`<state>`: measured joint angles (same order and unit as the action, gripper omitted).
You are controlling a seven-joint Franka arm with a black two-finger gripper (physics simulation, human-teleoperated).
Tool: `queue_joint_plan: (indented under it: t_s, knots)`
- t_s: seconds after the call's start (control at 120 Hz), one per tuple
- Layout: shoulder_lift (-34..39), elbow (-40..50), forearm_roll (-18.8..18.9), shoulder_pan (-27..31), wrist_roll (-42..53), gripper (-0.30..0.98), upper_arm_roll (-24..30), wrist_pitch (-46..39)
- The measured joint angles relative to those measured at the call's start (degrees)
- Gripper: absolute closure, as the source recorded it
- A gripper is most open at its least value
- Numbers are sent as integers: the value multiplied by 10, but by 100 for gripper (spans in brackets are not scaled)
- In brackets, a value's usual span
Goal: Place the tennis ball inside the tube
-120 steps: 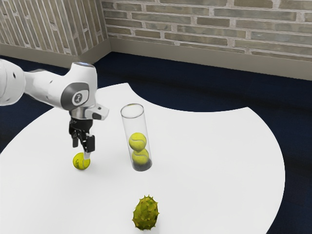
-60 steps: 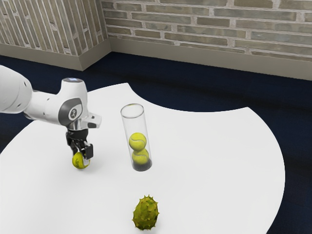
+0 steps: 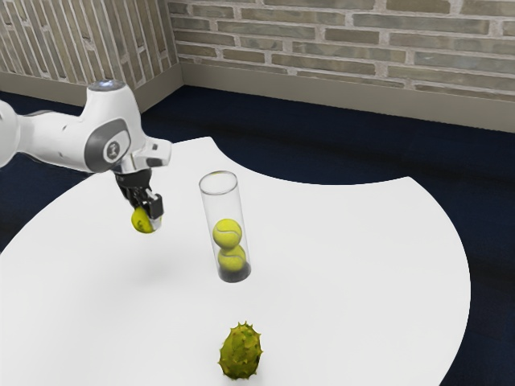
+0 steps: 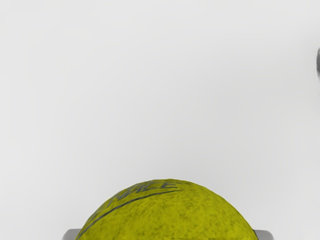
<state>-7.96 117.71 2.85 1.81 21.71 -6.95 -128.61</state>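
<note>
My gripper point(image 3: 147, 219) is shut on a yellow-green tennis ball point(image 3: 143, 220), which hangs above the white table to the exterior view's left of the tube. In the wrist view the same tennis ball point(image 4: 167, 212) sits between the two fingertips of my gripper point(image 4: 167, 235), one at each side of it. The clear tube point(image 3: 208, 211) stands upright, its round rim facing up well above the held ball's height. Two tennis balls point(image 3: 228, 234) are stacked inside it above a dark base.
A spiky green-yellow fruit point(image 3: 241, 352) lies on the white table point(image 3: 346, 265), nearer the exterior camera than the tube. The table's curved edge has a cut-out on its far side. Behind it are a dark blue floor point(image 3: 322, 145) and a brick wall.
My gripper went down over the tennis ball, closed on it and lifted it off the table. The tube and the fruit have stayed where they were.
</note>
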Motion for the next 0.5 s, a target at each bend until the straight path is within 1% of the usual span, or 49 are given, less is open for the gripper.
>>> queue_joint_plan:
  t_s: [0.05, 0.1, 0.25, 0.333, 0.417, 0.5]
  knots:
    - [24, -2, -2, -13, -2, 43, 1, 0]
    - [36, -9, -7, -23, -4, 46, 2, -1]
    - [48, -55, -13, -47, -13, 54, 6, -2]
    - [68, -77, -12, -60, -19, 57, 9, 2]
    - [79, -98, -10, -59, -26, 60, 25, 7]
    - [79, -106, -7, -72, -33, 66, 28, 10]
